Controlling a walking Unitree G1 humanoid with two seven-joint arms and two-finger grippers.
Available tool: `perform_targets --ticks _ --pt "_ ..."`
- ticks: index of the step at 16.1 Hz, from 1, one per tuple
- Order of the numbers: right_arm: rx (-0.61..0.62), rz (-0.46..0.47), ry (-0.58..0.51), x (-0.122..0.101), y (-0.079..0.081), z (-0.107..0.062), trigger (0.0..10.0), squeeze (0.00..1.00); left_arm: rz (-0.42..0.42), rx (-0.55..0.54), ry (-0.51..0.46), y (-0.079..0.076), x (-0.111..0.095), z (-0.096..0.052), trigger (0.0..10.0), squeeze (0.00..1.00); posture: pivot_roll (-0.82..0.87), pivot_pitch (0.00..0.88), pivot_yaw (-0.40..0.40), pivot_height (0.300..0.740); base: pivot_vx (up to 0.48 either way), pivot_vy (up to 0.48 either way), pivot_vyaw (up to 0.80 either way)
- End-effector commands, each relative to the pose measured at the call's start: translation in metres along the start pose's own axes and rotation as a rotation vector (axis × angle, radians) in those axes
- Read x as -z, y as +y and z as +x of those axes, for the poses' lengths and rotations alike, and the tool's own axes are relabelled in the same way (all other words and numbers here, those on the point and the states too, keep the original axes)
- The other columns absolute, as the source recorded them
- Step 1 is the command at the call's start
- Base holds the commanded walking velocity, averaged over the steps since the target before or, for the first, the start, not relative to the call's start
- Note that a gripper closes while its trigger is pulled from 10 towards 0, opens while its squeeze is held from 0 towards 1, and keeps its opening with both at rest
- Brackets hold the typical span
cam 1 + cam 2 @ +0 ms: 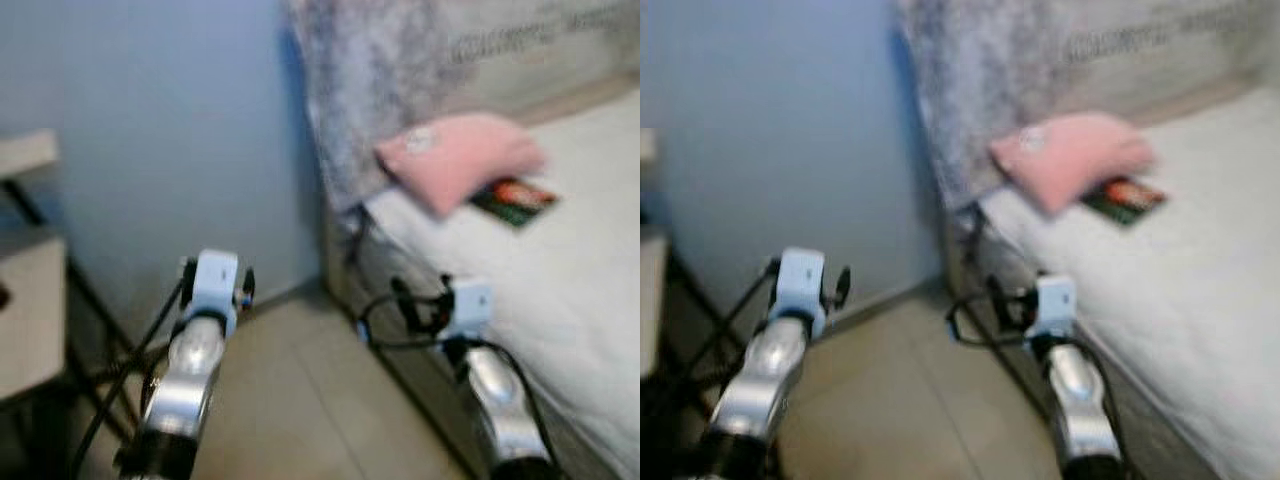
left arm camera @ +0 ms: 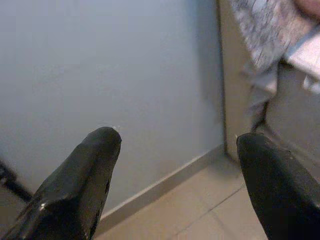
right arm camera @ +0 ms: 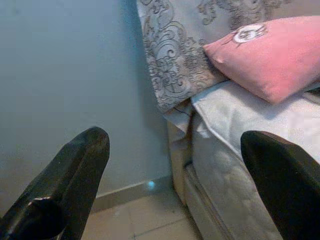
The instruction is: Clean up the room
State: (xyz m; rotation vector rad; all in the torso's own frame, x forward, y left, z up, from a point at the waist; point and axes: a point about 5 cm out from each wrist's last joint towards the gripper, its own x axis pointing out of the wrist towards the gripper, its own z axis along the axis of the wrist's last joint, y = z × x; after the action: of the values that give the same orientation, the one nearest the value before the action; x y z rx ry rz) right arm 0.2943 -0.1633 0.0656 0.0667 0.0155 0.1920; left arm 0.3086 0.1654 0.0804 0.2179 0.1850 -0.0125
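Observation:
A pink pillow (image 1: 460, 155) lies at the head of a white bed (image 1: 580, 280), with a dark red and green booklet (image 1: 513, 200) beside it on the mattress. A grey patterned blanket (image 3: 172, 60) hangs over the bed's head end. My left gripper (image 2: 177, 150) is open in front of the blue wall, holding nothing. My right gripper (image 3: 175, 150) is open too, held near the bed's corner and facing the pink pillow (image 3: 270, 55). Both silver arms (image 1: 195, 370) reach forward over the tiled floor.
A blue wall (image 1: 170, 120) stands straight ahead. A pale table (image 1: 25, 300) with black legs sits at the left. Beige floor tiles (image 1: 300, 400) run between the table and the bed frame. The head views are blurred.

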Motion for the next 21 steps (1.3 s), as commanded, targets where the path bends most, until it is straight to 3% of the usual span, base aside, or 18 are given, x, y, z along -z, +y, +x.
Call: perform_targets --ticks 1,3,5,6,9,15,21 --pt "0.017 0.008 -0.004 0.002 0.0 -0.004 10.0 0.0 0.008 0.064 -0.014 -0.003 -0.001 -0.005 10.0 0.0 0.18 0.0 0.103 0.74 0.0 0.0 0.51" --pt "0.033 0.021 0.006 0.007 0.002 -0.009 10.0 0.0 0.025 0.094 -0.029 -0.005 0.0 -0.007 10.0 0.0 0.18 0.0 0.099 0.74 0.0 0.0 0.51" --pt "0.02 0.024 0.023 0.011 0.007 -0.013 10.0 0.0 -0.024 0.104 -0.061 -0.015 -0.009 -0.001 10.0 0.0 0.16 0.0 0.077 0.74 0.0 0.0 0.52" --pt "0.006 0.012 0.027 0.01 0.006 -0.012 10.0 0.0 -0.03 0.123 -0.087 -0.026 -0.015 -0.001 10.0 0.0 0.16 0.0 0.073 0.74 0.0 0.0 0.52" --pt "0.026 -0.005 0.01 0.002 -0.003 -0.008 10.0 0.0 -0.042 0.15 -0.089 -0.037 -0.017 -0.001 10.0 0.0 0.14 0.0 0.076 0.74 0.0 0.0 0.52" --pt "0.008 -0.031 0.041 0.005 -0.002 -0.012 10.0 0.0 -0.078 0.12 -0.129 -0.039 -0.026 0.003 10.0 0.0 0.12 0.0 0.061 0.74 0.0 0.0 0.56" --pt "0.078 -0.005 0.046 0.003 -0.008 -0.008 10.0 0.0 -0.103 0.067 -0.11 -0.032 -0.027 0.013 10.0 0.0 0.11 0.0 0.065 0.74 0.48 0.0 0.31"
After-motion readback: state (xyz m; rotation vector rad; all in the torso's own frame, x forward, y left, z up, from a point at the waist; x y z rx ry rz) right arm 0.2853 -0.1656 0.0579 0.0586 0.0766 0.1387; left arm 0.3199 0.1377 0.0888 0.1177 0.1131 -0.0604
